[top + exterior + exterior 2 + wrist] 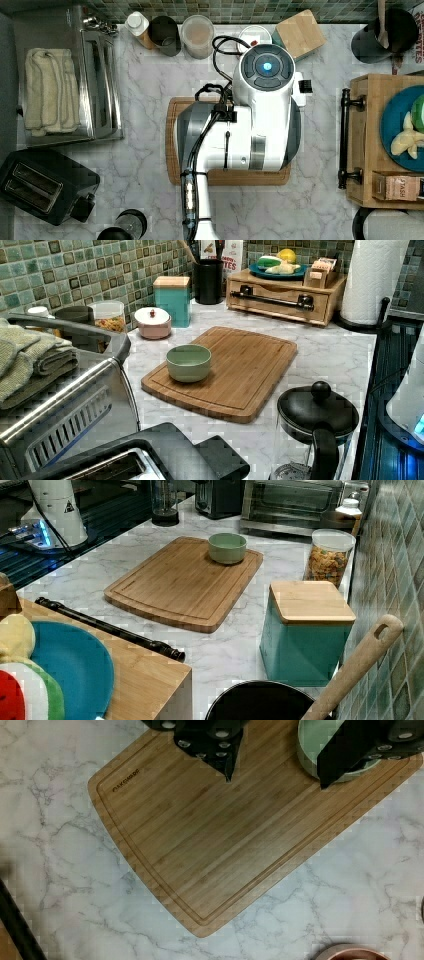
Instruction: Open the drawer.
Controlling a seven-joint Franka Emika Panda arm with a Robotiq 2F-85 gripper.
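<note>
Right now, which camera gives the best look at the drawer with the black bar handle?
The left view: it faces the drawer front-on, shut, its handle across it on two posts. The top view shows the handle from above, beside the wooden box. The right view catches the handle at an angle, not the front. The wrist view has just a dark corner strip.

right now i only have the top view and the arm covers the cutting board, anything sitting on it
Observer: Yes, a green bowl sits on the cutting board, toward the left view's left end.
Operator: drawer shut?
Observer: In the left view the drawer front looks flush with its bamboo box, and nothing touches the black bar handle.
Operator: tool open?
Observer: In the wrist view the tool is open, above the board, holding nothing.
</note>
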